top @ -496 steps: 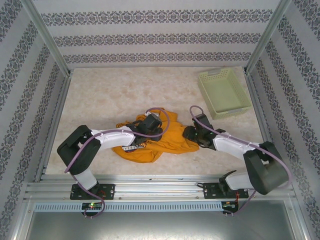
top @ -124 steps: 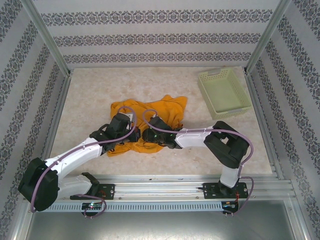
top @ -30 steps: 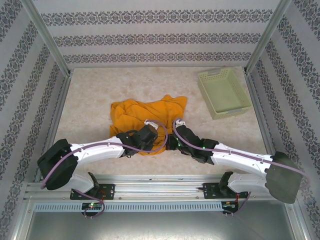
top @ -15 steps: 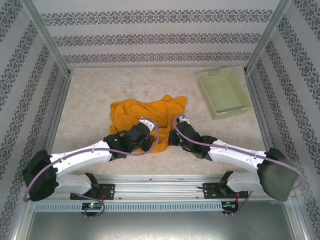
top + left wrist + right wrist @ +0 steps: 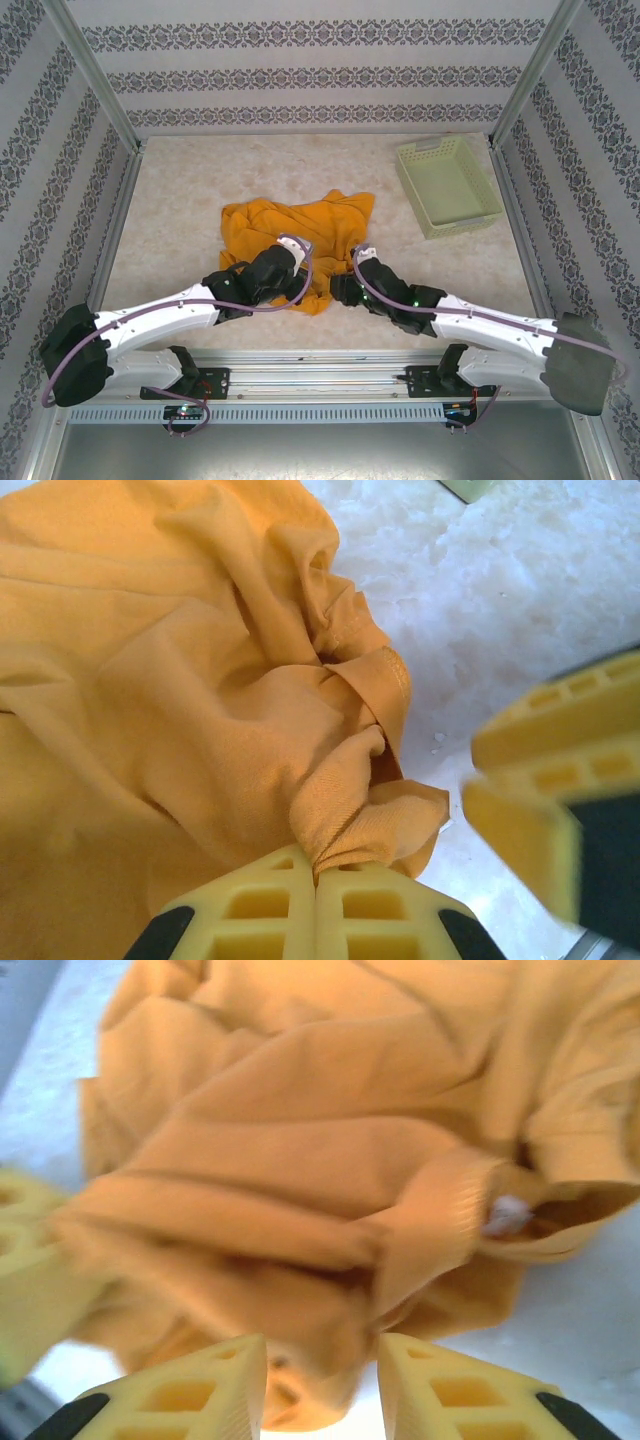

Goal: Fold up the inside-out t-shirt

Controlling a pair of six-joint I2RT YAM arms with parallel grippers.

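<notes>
Shirt (image 5: 285, 225) all crumpled, nothing folded yet, left gripper (image 5: 316, 872) pinches a near edge, right gripper (image 5: 322, 1360) gapes around blurred cloth, probably not clamping.

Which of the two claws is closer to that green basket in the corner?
The right. The right gripper is at the orange t-shirt's near right edge, left of the green basket; the left gripper, pinching the t-shirt, lies further left.

One orange t-shirt (image 5: 290, 220), one pale green basket (image 5: 447, 187), two tools, left tool (image 5: 316, 878), right tool (image 5: 321, 1362)
</notes>
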